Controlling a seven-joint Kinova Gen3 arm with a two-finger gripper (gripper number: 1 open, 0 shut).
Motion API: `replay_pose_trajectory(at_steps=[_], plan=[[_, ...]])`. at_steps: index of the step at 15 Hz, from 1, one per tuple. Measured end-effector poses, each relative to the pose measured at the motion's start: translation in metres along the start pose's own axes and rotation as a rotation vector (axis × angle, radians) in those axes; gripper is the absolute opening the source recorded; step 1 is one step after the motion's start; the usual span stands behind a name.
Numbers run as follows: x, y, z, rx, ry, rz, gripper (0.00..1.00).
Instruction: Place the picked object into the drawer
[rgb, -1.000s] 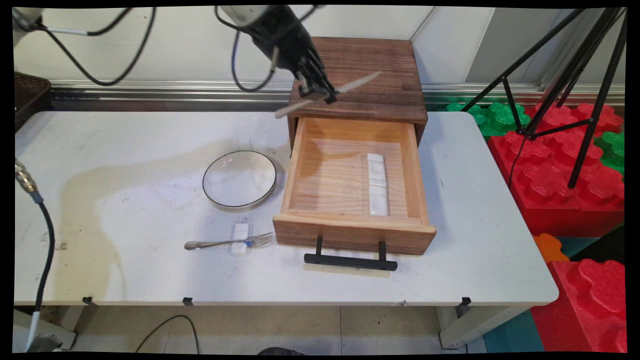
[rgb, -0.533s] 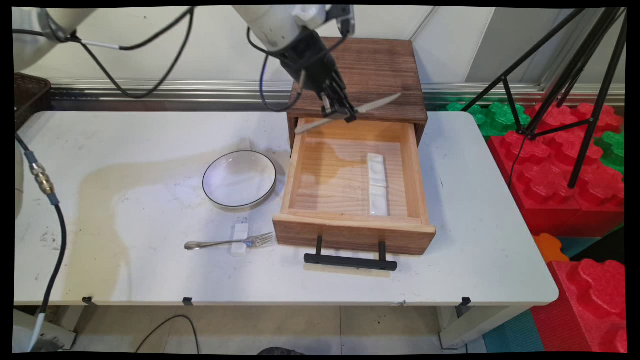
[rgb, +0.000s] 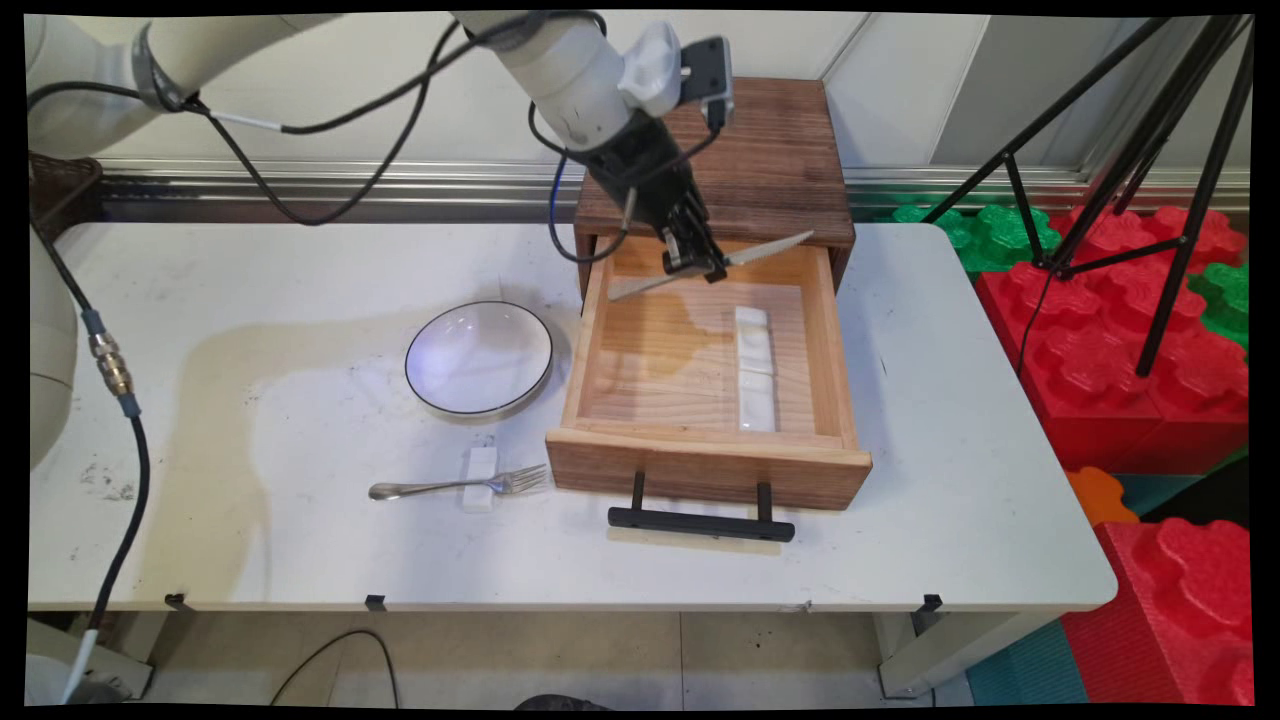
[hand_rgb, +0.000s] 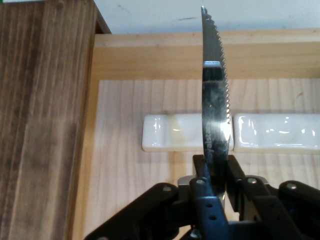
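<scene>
My gripper (rgb: 697, 264) is shut on a metal knife (rgb: 770, 249) with a serrated blade, held level above the back part of the open wooden drawer (rgb: 600, 330). The knife's handle end points left and the blade points right. In the hand view the gripper (hand_rgb: 216, 182) clamps the knife (hand_rgb: 215, 100) edge-up. Its blade crosses over two white ceramic rests (hand_rgb: 170, 132) lying end to end on the drawer floor. In the main view the rests (rgb: 754, 368) lie along the drawer's right side, in front of the gripper.
The dark wooden cabinet (rgb: 770, 140) stands behind the drawer, whose black handle (rgb: 700, 522) sticks out toward the table's near edge. A round plate (rgb: 478, 357) sits left of the drawer. A fork (rgb: 455, 487) lies across a small white rest (rgb: 481, 478). Black tripod legs (rgb: 1120, 150) and red foam blocks (rgb: 1130, 330) stand right.
The gripper has moved down and to the right with the knife, from in front of the cabinet top to just above the drawer's back part.
</scene>
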Motion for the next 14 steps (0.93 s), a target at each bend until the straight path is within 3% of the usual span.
replay_pose_trajectory(at_steps=[14], plan=[[-0.027,-0.01,0.066,-0.035,-0.046,0.022,0.0]])
